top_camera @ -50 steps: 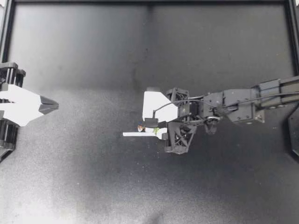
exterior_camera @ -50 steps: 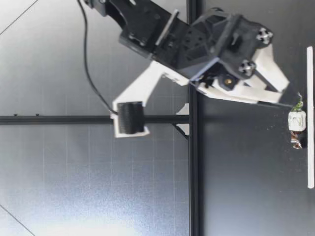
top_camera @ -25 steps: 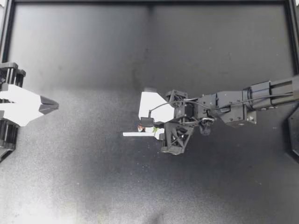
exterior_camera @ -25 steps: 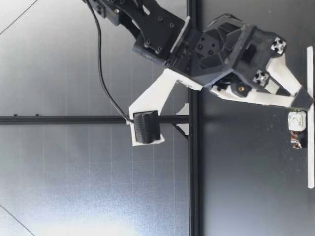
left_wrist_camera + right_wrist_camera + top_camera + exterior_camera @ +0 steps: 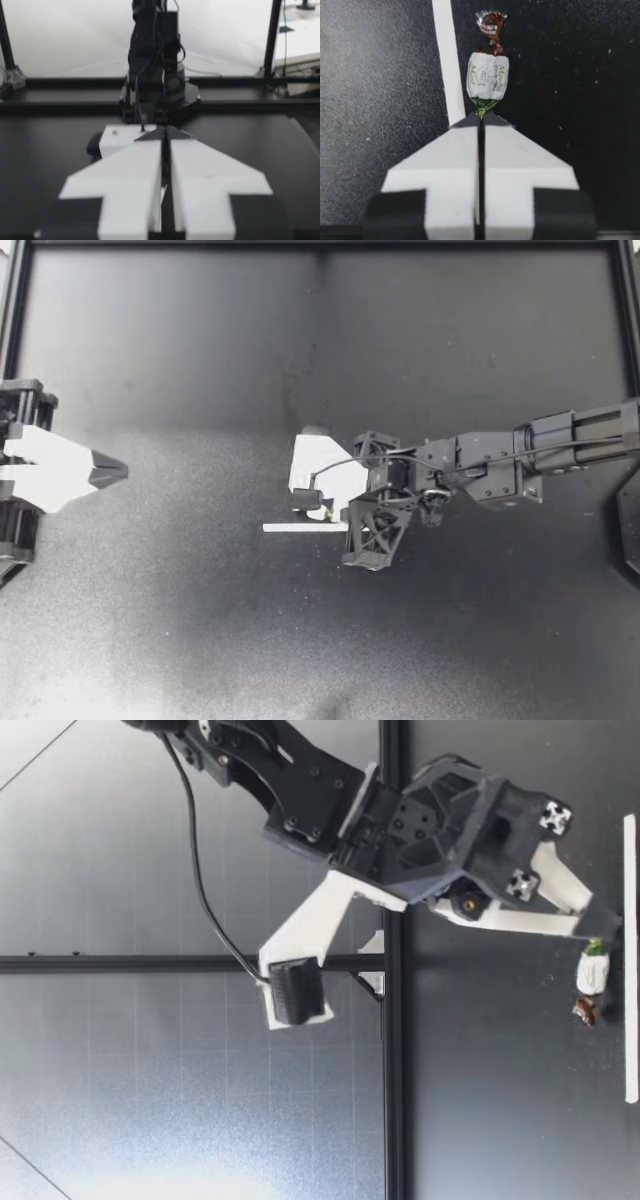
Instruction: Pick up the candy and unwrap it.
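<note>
My right gripper [image 5: 325, 512] reaches in to the table's middle and is shut on the green twisted end of the candy [image 5: 487, 75]. The candy is a small white-wrapped piece with a brown twist [image 5: 491, 22] at its far end. In the low view the candy [image 5: 592, 978] lies at the right gripper's [image 5: 603, 928] tips, on the table. From above, the arm hides most of it. My left gripper [image 5: 122, 471] rests at the table's left edge, shut with nothing in it, and points at the right arm [image 5: 152, 60].
A white strip [image 5: 300, 528] lies flat on the black table [image 5: 200, 620] beside the candy, running toward my left arm. A black frame [image 5: 320, 244] borders the table. Nothing else lies on the mat.
The right gripper's fingers have shut on the candy's green end. The candy is still on the table, and the arm has come down a little.
</note>
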You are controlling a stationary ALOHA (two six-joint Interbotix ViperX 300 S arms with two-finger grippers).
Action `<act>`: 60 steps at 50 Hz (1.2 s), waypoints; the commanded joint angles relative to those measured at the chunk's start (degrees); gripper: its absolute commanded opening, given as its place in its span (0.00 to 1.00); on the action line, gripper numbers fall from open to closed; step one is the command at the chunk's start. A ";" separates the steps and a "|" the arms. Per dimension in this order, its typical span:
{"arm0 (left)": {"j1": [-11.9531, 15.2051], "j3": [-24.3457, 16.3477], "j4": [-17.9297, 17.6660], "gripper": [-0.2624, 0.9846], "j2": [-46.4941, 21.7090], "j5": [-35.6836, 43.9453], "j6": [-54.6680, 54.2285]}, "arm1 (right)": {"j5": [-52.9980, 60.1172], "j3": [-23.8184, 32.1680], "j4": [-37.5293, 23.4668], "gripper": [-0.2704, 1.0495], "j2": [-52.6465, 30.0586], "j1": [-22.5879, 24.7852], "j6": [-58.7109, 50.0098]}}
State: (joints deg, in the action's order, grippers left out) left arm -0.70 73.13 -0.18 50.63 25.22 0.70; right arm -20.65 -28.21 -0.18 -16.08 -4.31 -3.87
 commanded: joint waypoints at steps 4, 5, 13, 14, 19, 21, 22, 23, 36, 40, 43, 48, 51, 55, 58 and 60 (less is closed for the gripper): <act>-0.09 -1.41 0.00 0.14 -4.48 0.53 0.79 | 0.18 0.35 0.00 0.06 6.50 -0.18 0.18; -0.09 -1.67 0.00 0.14 -5.45 0.70 1.14 | 0.00 0.26 0.00 0.06 7.47 -0.18 0.18; -0.09 -3.60 0.00 0.20 -10.90 0.97 3.52 | -0.62 -0.79 0.00 0.06 13.80 0.09 0.44; -0.09 -3.87 0.00 0.21 -11.43 1.05 3.78 | -0.62 -1.05 0.00 0.06 14.41 0.18 0.53; -0.09 -5.01 0.00 0.32 -14.06 1.85 5.98 | -0.62 -1.58 0.00 0.06 17.58 0.62 0.97; -0.09 -5.36 0.00 0.39 -15.29 2.64 6.94 | -0.62 -1.58 0.00 0.06 18.54 0.88 1.14; -0.09 -5.54 0.00 0.42 -15.73 2.99 7.38 | -0.62 -1.58 0.00 0.06 19.25 1.05 1.32; -0.09 -5.63 0.00 0.45 -16.26 3.34 7.73 | -0.62 -1.49 0.00 0.06 19.60 1.23 1.41; -0.09 -8.96 0.00 0.60 -24.35 8.53 10.81 | 0.35 0.09 0.00 0.06 22.68 3.16 1.41; -0.09 -10.55 0.00 0.59 -27.16 8.88 11.07 | 0.44 0.53 0.00 0.06 22.94 3.52 1.32; -0.09 -11.34 -0.09 0.59 -28.74 8.88 11.07 | 0.44 0.62 0.09 0.06 23.12 3.60 1.32; -0.09 -12.48 -0.09 0.59 -30.67 8.96 11.07 | 0.79 0.62 0.09 0.06 23.29 3.60 1.14; -0.09 -13.18 0.00 0.59 -31.64 8.88 11.16 | 1.23 0.62 0.09 0.06 23.64 3.69 1.05; -0.09 -13.71 -0.09 0.59 -32.34 8.88 11.16 | 1.76 0.62 0.09 0.06 23.82 3.69 1.05; -0.09 -14.24 -0.09 0.59 -32.70 8.96 11.16 | 2.20 0.53 0.09 0.06 23.82 3.60 1.05; -0.09 -14.50 0.00 0.59 -32.87 8.96 11.16 | 2.29 0.53 0.09 0.06 23.91 3.60 1.05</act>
State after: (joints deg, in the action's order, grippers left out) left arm -0.70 60.29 -0.18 17.58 33.57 11.78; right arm -19.16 -29.00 -0.09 5.98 -0.97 -2.72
